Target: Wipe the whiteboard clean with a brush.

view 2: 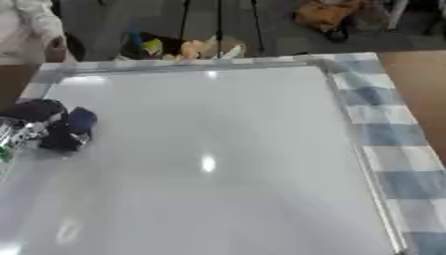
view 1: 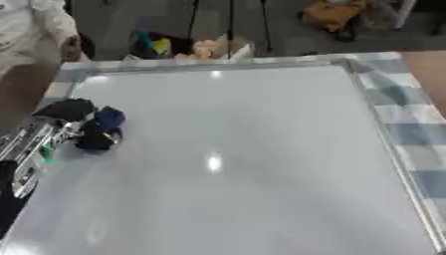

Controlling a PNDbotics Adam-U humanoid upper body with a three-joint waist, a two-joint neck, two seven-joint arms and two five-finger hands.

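While blurred, left robot hand [view 1: 83, 127] grips blue brush [view 1: 110, 118] | whiteboard [view 1: 244, 149]

table [view 2: 388, 164]: covered in a blue and white checked cloth, mostly showing down the right side and along the far edge | whiteboard [view 1: 253, 149]: lies flat on it, silver frame, takes up pretty much the whole top, looks blank with a couple of light glares | wood strip [view 2: 422, 84] shows past the cloth on the right

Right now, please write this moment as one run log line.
left hand: on whiteboard left edge, holding blue brush | right hand: not in view | board: no marks visible
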